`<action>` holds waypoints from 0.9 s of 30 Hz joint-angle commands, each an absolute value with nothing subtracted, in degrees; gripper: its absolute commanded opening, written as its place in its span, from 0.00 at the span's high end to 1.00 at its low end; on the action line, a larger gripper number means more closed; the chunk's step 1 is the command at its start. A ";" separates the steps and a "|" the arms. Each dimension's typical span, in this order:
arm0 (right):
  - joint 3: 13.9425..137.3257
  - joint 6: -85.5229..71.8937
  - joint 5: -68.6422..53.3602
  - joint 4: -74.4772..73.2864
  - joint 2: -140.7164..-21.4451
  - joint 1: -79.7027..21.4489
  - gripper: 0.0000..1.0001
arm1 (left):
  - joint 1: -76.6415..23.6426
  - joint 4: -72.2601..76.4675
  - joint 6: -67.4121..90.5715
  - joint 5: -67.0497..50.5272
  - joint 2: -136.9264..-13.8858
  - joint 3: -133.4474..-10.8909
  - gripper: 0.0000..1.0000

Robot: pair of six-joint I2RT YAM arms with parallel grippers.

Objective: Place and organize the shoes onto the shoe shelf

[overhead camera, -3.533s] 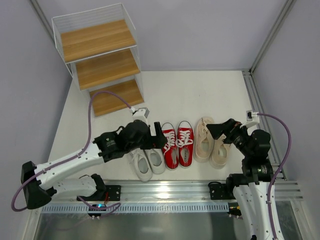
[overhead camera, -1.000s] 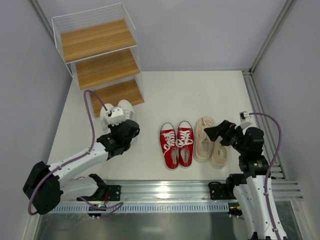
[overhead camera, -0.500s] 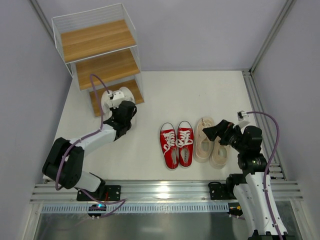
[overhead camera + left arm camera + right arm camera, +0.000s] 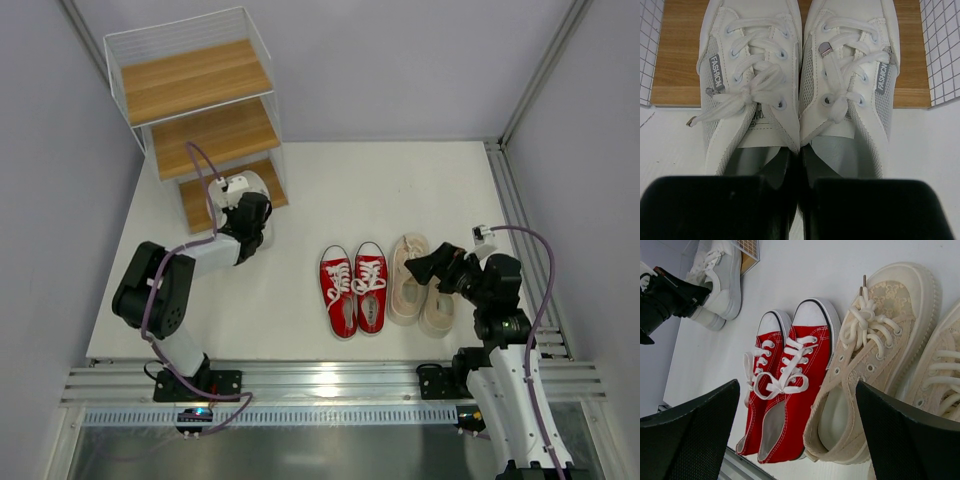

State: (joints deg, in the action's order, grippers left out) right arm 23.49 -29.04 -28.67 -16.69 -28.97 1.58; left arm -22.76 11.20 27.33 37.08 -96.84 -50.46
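1. The left hand (image 4: pixel 800 185) is pressed together, pinching the inner heel collars of both white sneakers (image 4: pixel 765 125) side by side.
2. The white sneakers have their toes over the lowest board (image 4: pixel 680 65) of the shoe shelf (image 4: pixel 215 135), with the heels in front of the board's edge.
3. The right hand (image 4: pixel 797 390) is spread wide and grips nothing.
4. The red sneakers (image 4: pixel 370 285) stand on the counter (image 4: pixel 400 190), well apart from the shelf on its right.
5. The cream sneakers (image 4: pixel 407 280) stand just beside the red pair, farther from the shelf.
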 commanded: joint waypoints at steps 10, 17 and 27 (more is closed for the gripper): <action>21.71 -29.18 -28.56 -14.85 -28.12 1.58 0.03 | -19.16 23.29 27.51 39.03 -93.51 -54.32 1.00; 21.62 -28.74 -28.39 -15.47 -27.69 1.58 0.03 | -17.40 22.50 28.04 37.00 -96.68 -57.48 1.00; 21.53 -28.74 -28.13 -15.73 -27.42 1.58 0.03 | -16.08 18.46 28.83 34.98 -99.84 -61.52 1.00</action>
State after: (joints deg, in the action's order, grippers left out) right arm 21.52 -29.04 -28.62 -16.80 -27.99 1.58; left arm -17.23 12.23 28.12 33.67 -99.77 -56.71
